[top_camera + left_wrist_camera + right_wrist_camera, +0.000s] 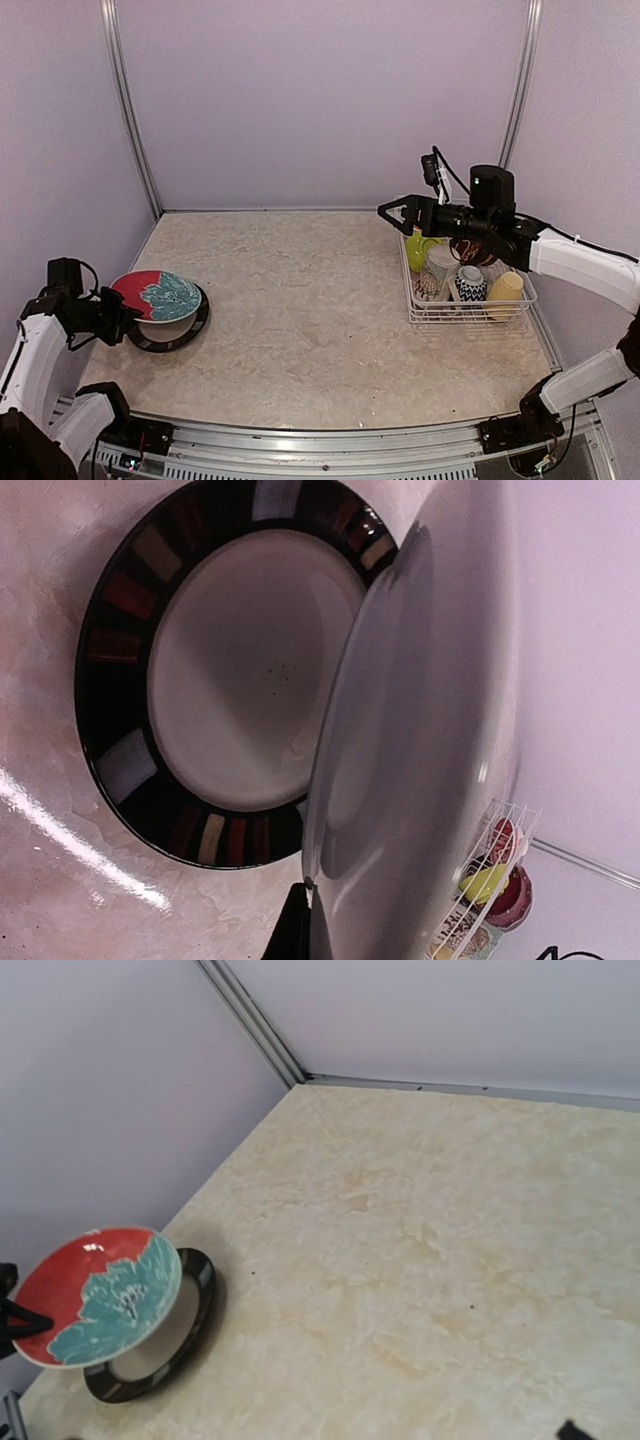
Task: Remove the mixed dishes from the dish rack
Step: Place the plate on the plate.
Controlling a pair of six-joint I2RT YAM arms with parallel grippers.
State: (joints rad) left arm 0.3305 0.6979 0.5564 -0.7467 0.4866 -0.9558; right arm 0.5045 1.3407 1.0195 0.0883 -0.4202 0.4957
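Observation:
My left gripper (122, 318) is shut on the rim of a red and teal floral plate (156, 295). It holds the plate tilted just above a black-rimmed plate (172, 332) lying on the table at the far left. In the left wrist view one finger (293, 928) pinches the plate's pale underside (420, 730) over the black-rimmed plate (240, 670). The white wire dish rack (428, 315) stands at the right and holds a lime-green mug (419, 246), patterned cups (470, 283) and a pale-yellow mug (506, 295). My right gripper (393, 213) is open and empty, above the rack's left far corner.
The right wrist view looks across the marbled tabletop (420, 1260) to the held plate (100, 1295) and the black-rimmed plate (192, 1315). Purple walls close the table at back and sides, with a metal rail along the near edge (330, 445).

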